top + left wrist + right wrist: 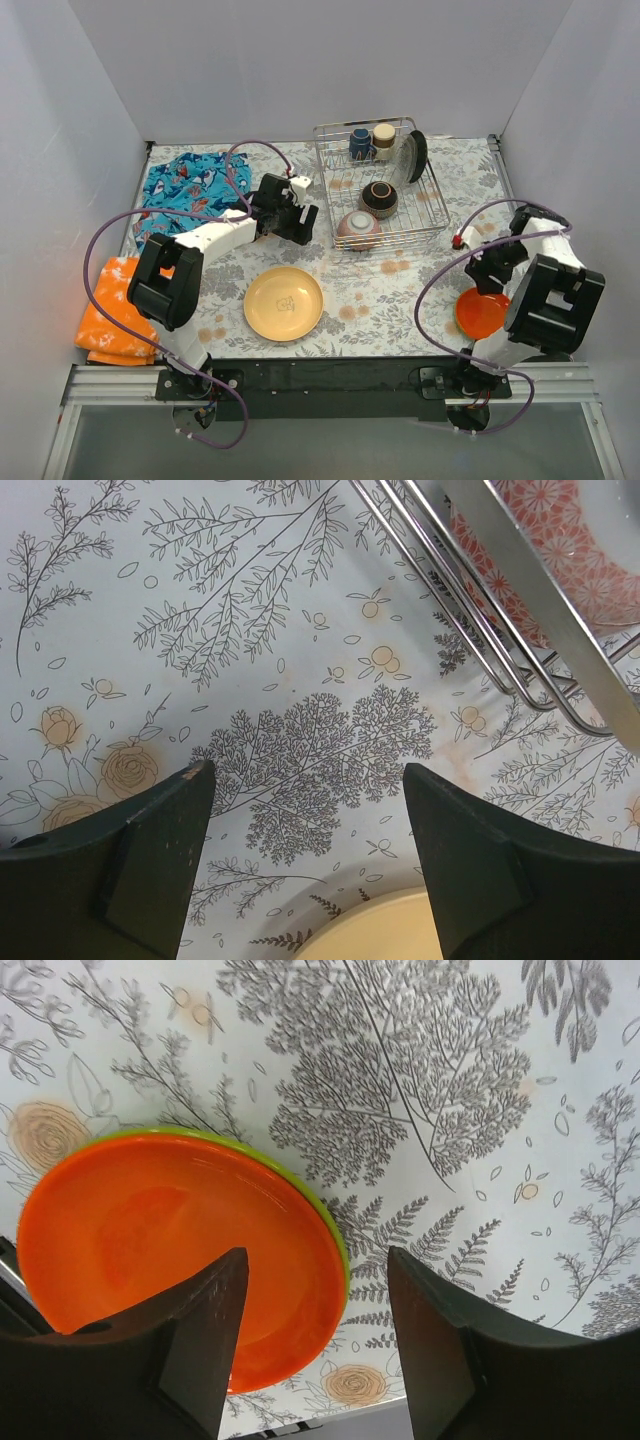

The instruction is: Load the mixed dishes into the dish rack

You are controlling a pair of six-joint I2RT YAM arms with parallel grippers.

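Note:
The silver wire dish rack (432, 205) stands at the back centre. In it are a dark blue mug (360, 143), a beige cup (384, 135), a black plate (417, 155) on edge, a dark brown bowl (379, 198) and a pink patterned bowl (358, 228). A tan-yellow plate (284, 303) lies flat on the table in front. My left gripper (303, 220) (308, 768) hangs open just left of the rack, with nothing in it. An orange plate (481, 312) (170, 1250) lies flat at the near right. My right gripper (484, 283) (316, 1252) is open above its rim.
A blue patterned cloth (185, 190) lies at the back left and an orange cloth (115, 310) at the near left. White walls enclose the table on three sides. The rack's wires (500, 640) are close to my left gripper's right side.

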